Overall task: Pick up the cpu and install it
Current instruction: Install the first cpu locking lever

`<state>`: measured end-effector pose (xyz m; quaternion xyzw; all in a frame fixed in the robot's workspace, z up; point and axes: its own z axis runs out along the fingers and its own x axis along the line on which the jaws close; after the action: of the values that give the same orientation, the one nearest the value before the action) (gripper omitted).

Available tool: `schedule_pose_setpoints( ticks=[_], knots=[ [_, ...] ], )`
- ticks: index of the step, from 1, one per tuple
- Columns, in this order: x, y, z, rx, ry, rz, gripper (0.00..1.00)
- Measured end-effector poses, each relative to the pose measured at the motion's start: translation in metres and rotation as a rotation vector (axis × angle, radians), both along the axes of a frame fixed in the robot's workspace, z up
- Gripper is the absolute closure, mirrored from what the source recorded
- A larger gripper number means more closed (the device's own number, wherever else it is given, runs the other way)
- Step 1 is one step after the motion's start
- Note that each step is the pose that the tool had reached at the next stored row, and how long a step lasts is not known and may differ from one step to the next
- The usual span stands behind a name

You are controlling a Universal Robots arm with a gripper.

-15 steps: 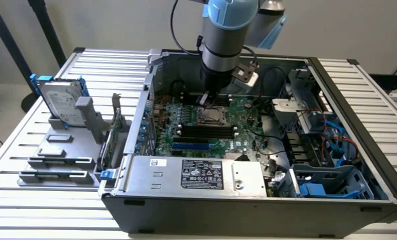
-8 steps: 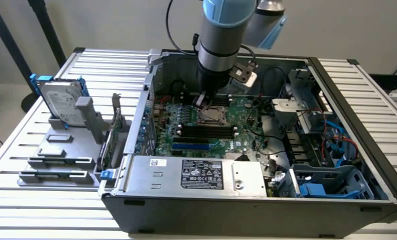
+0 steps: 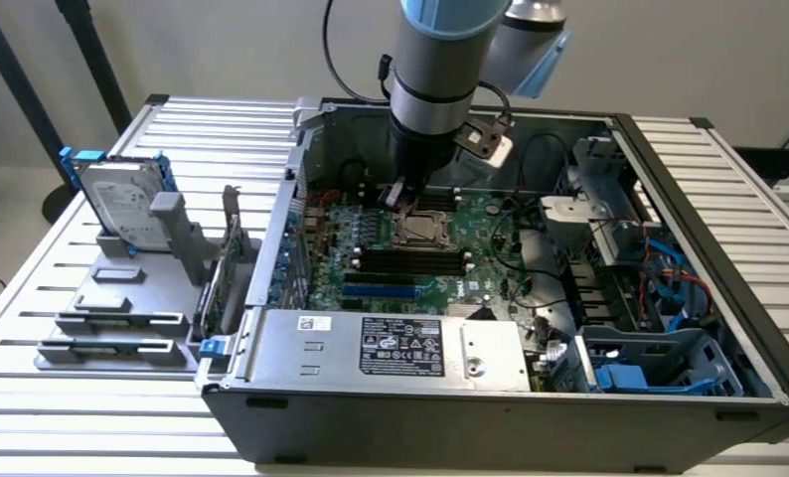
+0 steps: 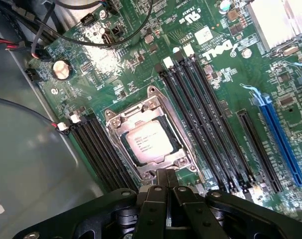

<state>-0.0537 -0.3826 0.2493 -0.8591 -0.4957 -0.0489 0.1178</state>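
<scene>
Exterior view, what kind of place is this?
Probably a robotics lab's computer-assembly bench: an open PC case on a slatted metal table, a hard drive in grey holder blocks, the gripper above the cpu.

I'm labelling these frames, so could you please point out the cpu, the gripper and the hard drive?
cpu (image 4: pixel 147 141), wrist view: centre of its metal top, in the socket.
gripper (image 4: pixel 167 178), wrist view: fingertips.
hard drive (image 3: pixel 119 204), exterior view: silver face.

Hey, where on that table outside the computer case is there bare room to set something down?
Free: the slatted table behind the hard drive, and the front strip before the computer case. Crowded: the grey holder blocks by the case's left wall in the exterior view, and inside, where the gripper hangs over the cpu.
</scene>
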Motion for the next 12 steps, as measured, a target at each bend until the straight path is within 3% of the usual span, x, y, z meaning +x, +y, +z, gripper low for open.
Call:
schedule_pose_setpoints(
  ticks=[7,12],
  knots=[
    [-0.0035,-0.0066,0.0039,0.0003,0.0047,-0.006,0.89],
    [-0.0072,-0.0100,0.0029,-0.0094,0.0058,-0.007,0.89]
  ],
)
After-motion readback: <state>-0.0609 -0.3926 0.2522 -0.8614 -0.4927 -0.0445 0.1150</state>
